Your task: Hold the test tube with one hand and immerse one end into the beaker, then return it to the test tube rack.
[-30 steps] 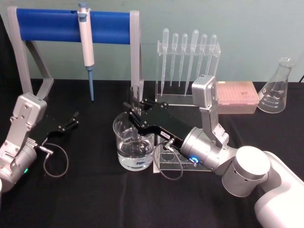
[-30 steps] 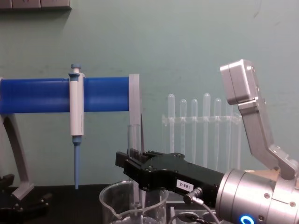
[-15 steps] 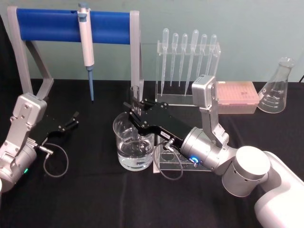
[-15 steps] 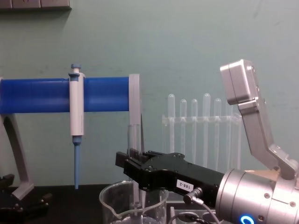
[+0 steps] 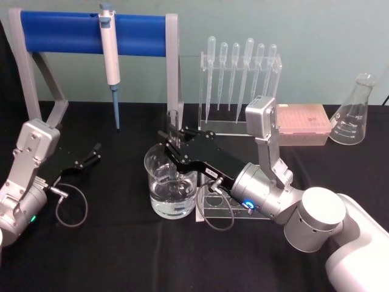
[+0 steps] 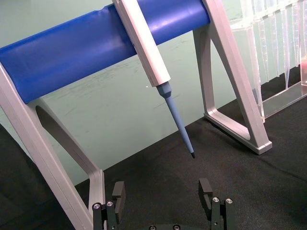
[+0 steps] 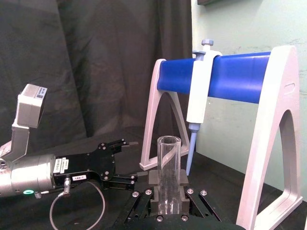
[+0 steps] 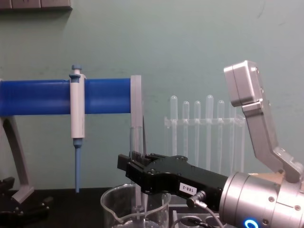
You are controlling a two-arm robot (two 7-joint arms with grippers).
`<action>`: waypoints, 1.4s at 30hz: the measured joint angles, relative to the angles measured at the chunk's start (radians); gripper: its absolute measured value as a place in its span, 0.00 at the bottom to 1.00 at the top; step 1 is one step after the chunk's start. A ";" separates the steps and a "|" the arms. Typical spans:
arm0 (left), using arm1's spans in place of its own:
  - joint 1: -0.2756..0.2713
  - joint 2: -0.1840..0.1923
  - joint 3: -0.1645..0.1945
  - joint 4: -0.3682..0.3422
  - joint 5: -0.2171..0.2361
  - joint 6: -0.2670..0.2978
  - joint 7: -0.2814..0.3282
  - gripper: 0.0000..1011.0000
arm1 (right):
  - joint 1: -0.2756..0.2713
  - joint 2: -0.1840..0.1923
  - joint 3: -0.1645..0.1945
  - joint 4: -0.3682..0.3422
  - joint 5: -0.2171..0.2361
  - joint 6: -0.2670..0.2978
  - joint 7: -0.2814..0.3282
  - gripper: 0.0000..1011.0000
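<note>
The test tube [image 5: 173, 125] stands upright, its lower end down inside the beaker [image 5: 172, 184] at the middle of the black table [image 5: 121, 255], its open rim above the right gripper [image 5: 172, 141], whose jaws are clamped on the glass. The beaker holds clear liquid, and its right wall sits just beside a clear acrylic stand [image 5: 228, 210] under the right wrist. Bare cloth lies open near and to the left of the beaker. The left gripper [image 5: 90, 155] rests low at the left, well apart, jaws spread and holding nothing. Far behind stand one blue-barred rack [image 5: 91, 33] carrying one pipettor [image 5: 110, 58], a holder with six pipettes [image 5: 242, 73], one pink tip box [image 5: 304, 125] and, at the far right edge, one conical flask [image 5: 355, 112].
</note>
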 joint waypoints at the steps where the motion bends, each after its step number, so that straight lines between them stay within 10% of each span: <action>1: 0.000 0.000 0.000 0.000 0.000 0.000 0.000 0.99 | 0.000 0.000 0.000 0.000 0.000 0.000 0.000 0.22; 10: 0.000 0.000 0.000 0.000 0.000 0.000 0.000 0.99 | 0.000 0.000 0.001 -0.003 0.000 0.001 0.000 0.22; 25: 0.000 0.000 0.000 0.000 0.000 0.000 0.000 0.99 | -0.066 0.085 0.034 -0.311 -0.018 0.080 -0.058 0.22; 42: 0.000 0.000 0.000 0.000 0.000 0.000 0.000 0.99 | -0.233 0.216 0.180 -0.546 0.004 0.115 -0.155 0.22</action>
